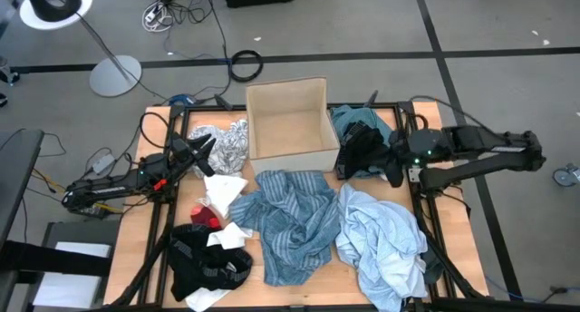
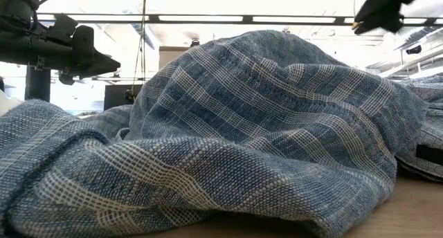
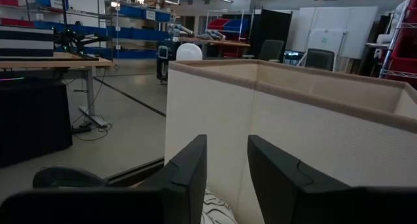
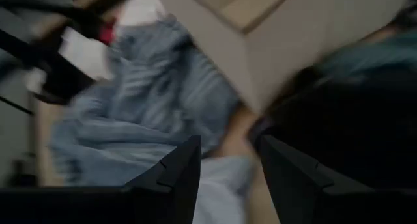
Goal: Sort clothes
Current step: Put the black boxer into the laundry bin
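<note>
**Two Arms, One Big Pile of Clothes**

The table is covered in clothes, and nothing seems to be sorted yet. The cardboard box [image 1: 288, 121] at the back looks empty.

The blue striped shirt [image 1: 290, 217] lies in the middle. The pale blue shirt [image 1: 381, 239] is beside it, to the right. The black piece [image 1: 208, 262] sits at the front left corner, with the red sock [image 1: 201, 214] just behind it. The grey-white patterned piece [image 1: 227, 144] is by the box's left side. The teal top [image 1: 349, 121] is by its right side.

The left gripper [image 1: 207, 147] hangs over the patterned piece, its fingers [image 3: 189, 178] a narrow way apart and empty. The right gripper [image 1: 373, 153] hangs over dark cloth by the teal top. Its fingers [image 4: 176, 178] are also a little apart and holding nothing.

I think a pick-up comes next. To do it well, an arm should go straight down, pinch just one piece, and lift it high so nothing else tags along.
</note>
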Tool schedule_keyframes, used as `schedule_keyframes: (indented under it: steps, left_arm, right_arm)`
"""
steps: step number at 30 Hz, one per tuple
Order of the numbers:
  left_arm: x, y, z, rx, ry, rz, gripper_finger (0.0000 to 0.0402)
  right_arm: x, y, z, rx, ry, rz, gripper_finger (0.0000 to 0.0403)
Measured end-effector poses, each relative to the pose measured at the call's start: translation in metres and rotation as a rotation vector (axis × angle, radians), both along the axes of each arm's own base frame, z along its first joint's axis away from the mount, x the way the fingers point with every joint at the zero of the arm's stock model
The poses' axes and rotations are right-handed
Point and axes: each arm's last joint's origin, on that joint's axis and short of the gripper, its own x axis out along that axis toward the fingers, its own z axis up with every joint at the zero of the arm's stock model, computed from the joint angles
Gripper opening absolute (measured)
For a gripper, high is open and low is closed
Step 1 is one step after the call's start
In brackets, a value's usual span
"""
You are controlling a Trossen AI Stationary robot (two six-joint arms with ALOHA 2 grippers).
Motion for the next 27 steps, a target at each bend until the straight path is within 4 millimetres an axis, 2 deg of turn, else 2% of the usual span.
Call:
schedule_keyframes:
  steps: [6,11,15,19,23,27]
  left_arm:
    - [0.0,0.0,0.0,0.0,0.0,0.0,0.0117]
    - [0.0,0.0,0.0,0.0,0.0,0.0,0.0117]
    - [0.0,0.0,0.0,0.0,0.0,0.0,0.0117]
    - [0.0,0.0,0.0,0.0,0.0,0.0,0.0117]
    - [0.0,0.0,0.0,0.0,0.0,0.0,0.0117]
    - [0.0,0.0,0.0,0.0,0.0,0.0,0.0117]
  right_arm:
    - [0.016,-0.01,0.045,-0.152,0.093,0.038,0.0162]
    - [0.024,-0.025,0.056,-0.185,0.212,-0.003,0.0163]
    - [0.027,-0.039,0.044,-0.155,0.38,-0.069,0.0178]
    - [0.034,-0.055,0.022,-0.128,0.51,-0.098,0.0206]
    - [0.045,-0.067,-0.007,-0.087,0.591,0.0,0.0234]
    - [0.051,-0.077,-0.035,-0.125,0.659,0.103,0.0253]
